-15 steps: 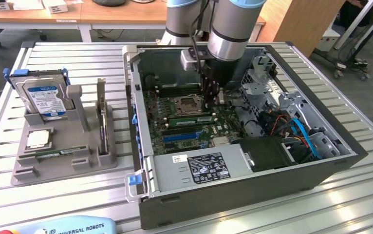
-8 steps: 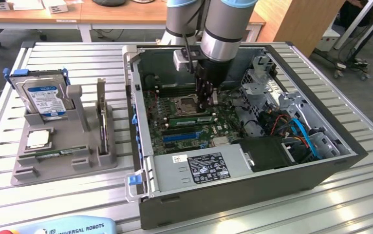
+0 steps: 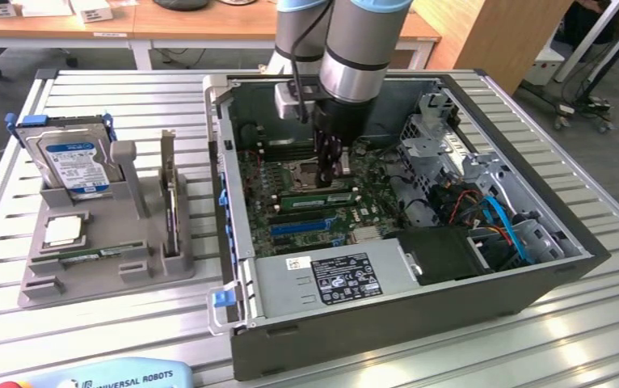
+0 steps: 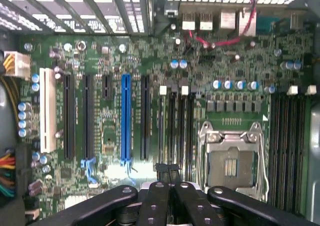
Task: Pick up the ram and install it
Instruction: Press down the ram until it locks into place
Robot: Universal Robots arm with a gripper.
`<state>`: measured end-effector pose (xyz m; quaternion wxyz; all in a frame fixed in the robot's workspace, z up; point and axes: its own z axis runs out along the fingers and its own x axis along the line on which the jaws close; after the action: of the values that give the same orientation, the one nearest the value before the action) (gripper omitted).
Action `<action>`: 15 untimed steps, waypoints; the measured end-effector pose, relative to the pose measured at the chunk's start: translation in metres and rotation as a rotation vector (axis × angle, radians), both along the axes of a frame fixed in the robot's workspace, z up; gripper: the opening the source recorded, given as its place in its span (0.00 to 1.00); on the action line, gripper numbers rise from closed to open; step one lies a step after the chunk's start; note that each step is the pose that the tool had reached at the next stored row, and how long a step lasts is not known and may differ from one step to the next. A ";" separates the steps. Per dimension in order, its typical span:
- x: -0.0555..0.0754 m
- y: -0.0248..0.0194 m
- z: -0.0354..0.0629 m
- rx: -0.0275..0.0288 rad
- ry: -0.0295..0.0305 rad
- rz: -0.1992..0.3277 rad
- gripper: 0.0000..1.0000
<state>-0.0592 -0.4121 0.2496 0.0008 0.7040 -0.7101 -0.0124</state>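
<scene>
While its claw (image 3: 337, 166) is closed over the motherboard (image 3: 321, 202), one ram (image 3: 315, 196) perhaps seated, one hard drive (image 3: 73, 162).

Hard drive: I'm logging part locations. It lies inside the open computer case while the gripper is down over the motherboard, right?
No. The exterior view shows the hard drive standing in the grey rack outside the computer case; the gripper is down over the motherboard.

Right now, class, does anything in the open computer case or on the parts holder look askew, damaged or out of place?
Nothing stands out. The hard drive stands upright in the gray holder, the motherboard shows no loose or broken parts, and the cables lie inside the case. The CPU socket is bare, not damaged.
</scene>
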 end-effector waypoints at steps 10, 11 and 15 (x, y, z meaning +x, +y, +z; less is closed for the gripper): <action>-0.020 0.0000 -0.0003 0.0000 0.0000 0.000 0.10; -0.021 0.0000 -0.0004 0.0001 -0.0001 0.000 0.10; -0.023 0.0000 -0.0004 0.0000 0.0000 0.000 0.10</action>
<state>-0.0820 -0.4121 0.2492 0.0008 0.7040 -0.7101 -0.0124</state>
